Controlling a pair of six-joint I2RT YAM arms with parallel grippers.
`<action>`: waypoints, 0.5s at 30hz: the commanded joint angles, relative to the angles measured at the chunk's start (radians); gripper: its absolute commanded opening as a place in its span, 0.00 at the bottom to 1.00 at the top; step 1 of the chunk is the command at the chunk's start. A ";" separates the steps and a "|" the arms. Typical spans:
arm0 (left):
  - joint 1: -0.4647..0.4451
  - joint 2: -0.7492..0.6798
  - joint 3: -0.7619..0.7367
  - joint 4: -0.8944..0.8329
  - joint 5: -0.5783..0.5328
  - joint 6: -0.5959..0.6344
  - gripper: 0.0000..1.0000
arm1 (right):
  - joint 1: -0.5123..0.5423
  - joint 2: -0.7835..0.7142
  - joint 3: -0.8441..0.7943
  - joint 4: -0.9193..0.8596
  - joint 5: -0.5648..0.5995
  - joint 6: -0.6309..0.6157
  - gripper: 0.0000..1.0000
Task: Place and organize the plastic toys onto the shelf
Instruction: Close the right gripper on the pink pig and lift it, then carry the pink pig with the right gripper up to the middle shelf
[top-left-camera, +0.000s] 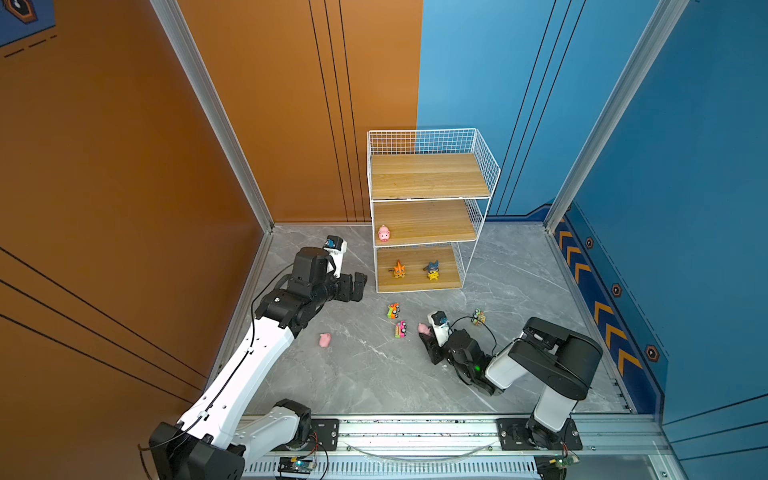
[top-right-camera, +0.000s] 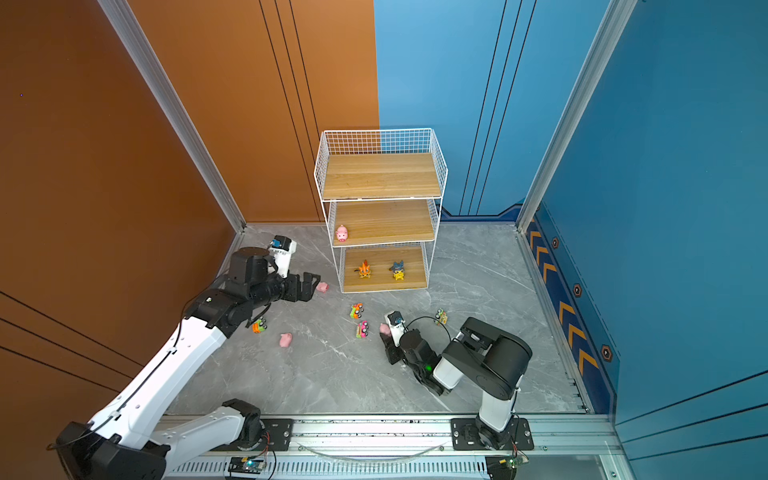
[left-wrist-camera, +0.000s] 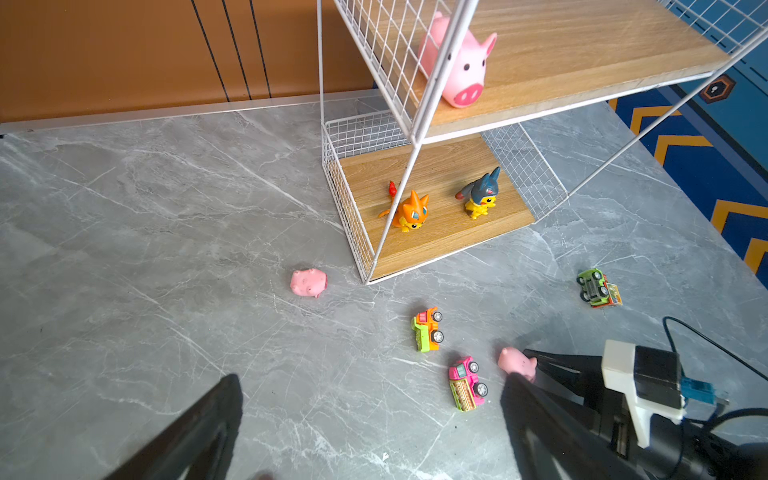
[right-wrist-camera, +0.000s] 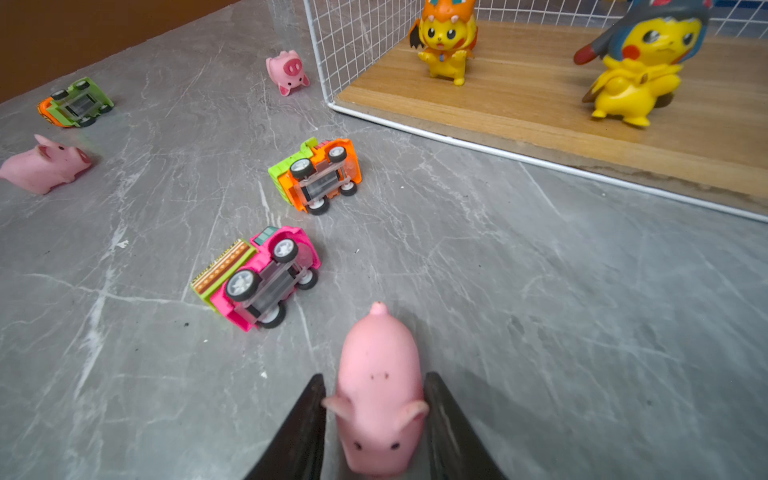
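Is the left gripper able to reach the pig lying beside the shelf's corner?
Probably yes: the left gripper is open, and only bare floor separates it from the pig beside the shelf.

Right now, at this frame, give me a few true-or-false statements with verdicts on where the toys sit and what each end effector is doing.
1. A pink pig stands on the middle board of the shelf. True.
2. Two figures stand on the top board. False: the orange figure and the blue-and-yellow figure stand on the bottom board.
3. A second pig lies on the floor between the fingers of the right end effector. True.
4. The left end effector holds the pink car. False: its jaws are open and empty, and that car lies on its side on the floor.
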 joint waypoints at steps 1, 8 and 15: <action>0.010 0.006 -0.005 0.014 0.017 -0.008 0.98 | 0.009 -0.001 0.016 -0.005 -0.006 -0.011 0.34; 0.013 0.001 -0.006 0.013 0.018 -0.008 0.98 | 0.017 -0.049 0.030 -0.066 0.008 -0.027 0.26; 0.017 -0.001 -0.005 0.015 0.023 -0.013 0.98 | 0.026 -0.210 0.061 -0.249 0.032 -0.048 0.23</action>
